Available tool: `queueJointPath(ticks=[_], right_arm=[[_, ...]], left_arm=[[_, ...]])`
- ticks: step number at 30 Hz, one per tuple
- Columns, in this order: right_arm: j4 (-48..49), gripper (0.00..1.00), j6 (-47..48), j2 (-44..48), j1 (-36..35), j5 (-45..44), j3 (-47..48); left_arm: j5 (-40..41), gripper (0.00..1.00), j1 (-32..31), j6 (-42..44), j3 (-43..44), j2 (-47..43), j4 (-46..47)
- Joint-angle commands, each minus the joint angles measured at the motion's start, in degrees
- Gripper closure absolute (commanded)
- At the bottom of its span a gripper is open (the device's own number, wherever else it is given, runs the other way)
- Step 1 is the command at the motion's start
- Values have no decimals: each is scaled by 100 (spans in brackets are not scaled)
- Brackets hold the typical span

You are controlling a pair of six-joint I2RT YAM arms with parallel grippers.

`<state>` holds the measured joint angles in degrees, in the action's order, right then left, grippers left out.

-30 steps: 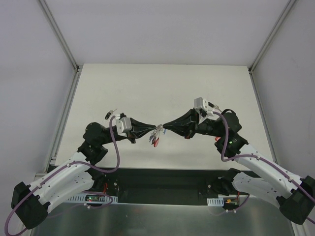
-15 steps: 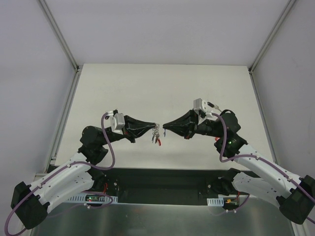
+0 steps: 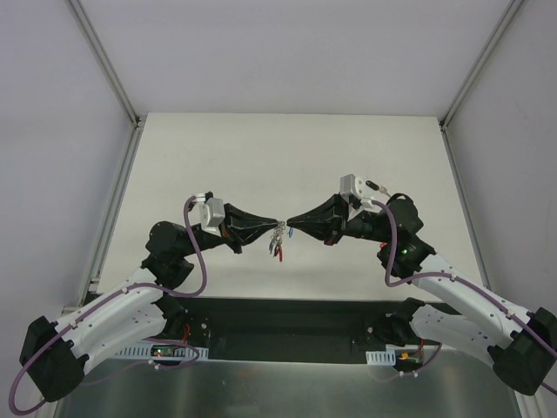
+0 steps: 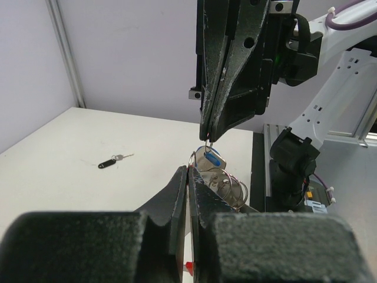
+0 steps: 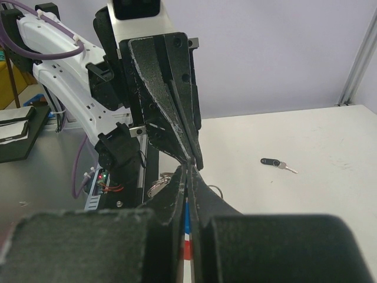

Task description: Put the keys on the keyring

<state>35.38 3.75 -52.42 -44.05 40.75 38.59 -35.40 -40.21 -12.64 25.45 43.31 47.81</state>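
Claws meet tip to tip above the middle of the desk (image 3: pixel 348 148) in the overhead view, the left claw (image 3: pixel 275 224) reaching in from the left of the frame and the right claw (image 3: pixel 292 226) from the right. Both are pressed together, with no gap between the fingers.

The keyring (image 3: pixel 277 241) hangs in the air just under the meeting point, clear of the desk, its red band (image 3: pixel 277 253) lowest.

In the left wrist view the left claw (image 4: pixel 189 172) rises from the bottom of the frame and pinches a thin wire loop of the keyring (image 4: pixel 228 187). The silver rings bunch just to the right of its tips. The right claw (image 4: pixel 208 137) comes down from the top of the frame and pinches the small loop at the top of the blue-headed key (image 4: pixel 212 159). That key dangles between the two tips, touching the rings. Whether it is threaded onto a ring cannot be told.

A black-headed key (image 4: pixel 109 163) lies flat on the desk at centre left, well apart from the claws.

In the right wrist view the left claw (image 5: pixel 191 160) descends from the top onto the right claw (image 5: pixel 187 174), and the black-headed key (image 5: pixel 274 163) sits at centre right on the desk.
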Motion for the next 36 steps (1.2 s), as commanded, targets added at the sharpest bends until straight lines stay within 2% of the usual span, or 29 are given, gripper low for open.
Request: queueJointPath(ticks=[1, 36], right_arm=[[444, 99, 152, 22, 20, 3, 237], [-145, 99, 548, -57, -139, 29, 474]], left_arm=[[7, 100, -84, -89, 100, 2, 554], [6, 100, -137, -89, 153, 55, 492]])
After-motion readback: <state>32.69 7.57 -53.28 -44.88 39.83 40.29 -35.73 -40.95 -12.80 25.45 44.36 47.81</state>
